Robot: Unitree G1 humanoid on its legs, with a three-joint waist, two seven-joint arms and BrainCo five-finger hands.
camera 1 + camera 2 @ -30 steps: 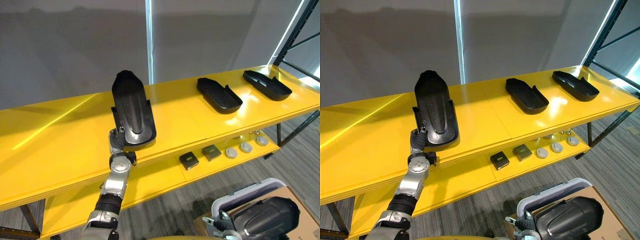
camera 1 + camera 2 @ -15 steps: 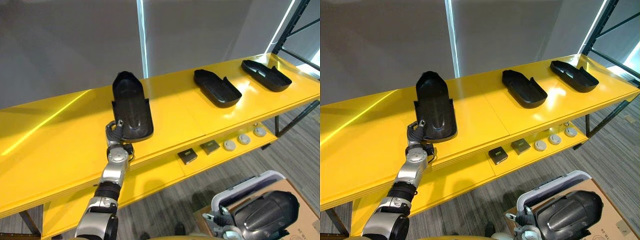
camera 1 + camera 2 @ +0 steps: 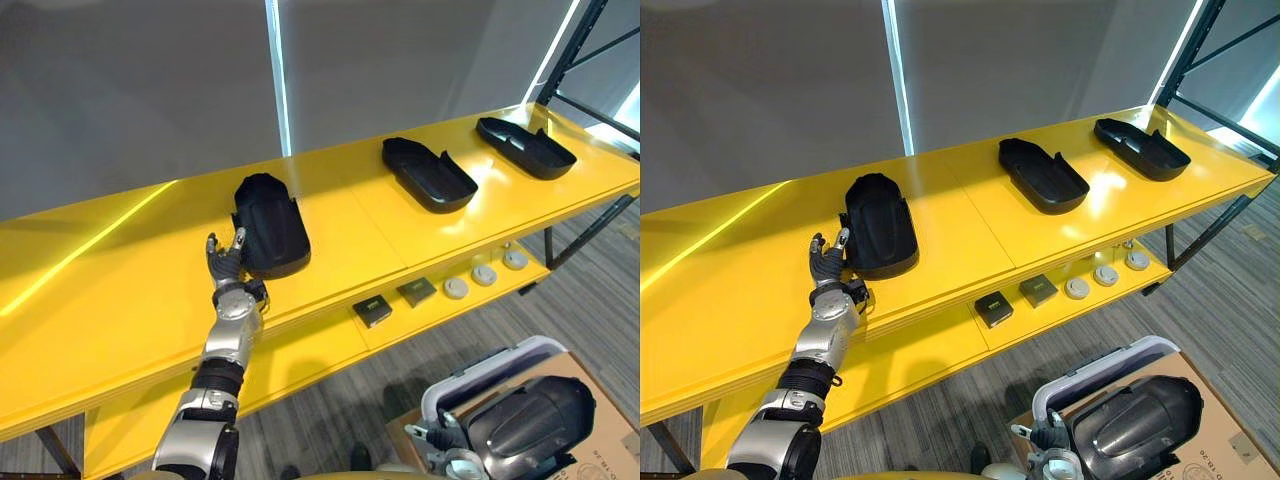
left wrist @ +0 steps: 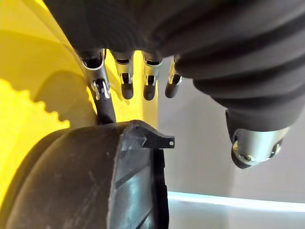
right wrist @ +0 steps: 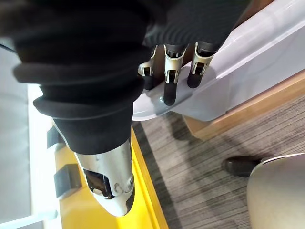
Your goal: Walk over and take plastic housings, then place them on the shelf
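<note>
– Three housings lie on the yellow shelf (image 3: 120,290). Does any hand hold one?

– No. The left housing (image 3: 270,225) lies flat just in front of the foot of the light strip (image 3: 272,90). The middle housing (image 3: 430,173) and the far housing (image 3: 527,147) lie to the right of that strip. The left hand (image 3: 226,263) stands to the left of the strip, at the left side of the left housing. Its fingers (image 4: 125,78) are straight and spread and grip nothing.

– What may go wrong?

– One fingertip sits right at the rim, where a small tab (image 4: 159,140) sticks out. If it hooks there when the arm pulls away, I judge the housing can slide off the front, because the shelf is glossy and smooth.

– And the material?

– Hard black moulded plastic: long, rounded at one end, ribbed along the wall. The right hand (image 5: 169,71), low and far right of the strip, has straight fingers over the rim of a white bin (image 5: 248,47).
</note>
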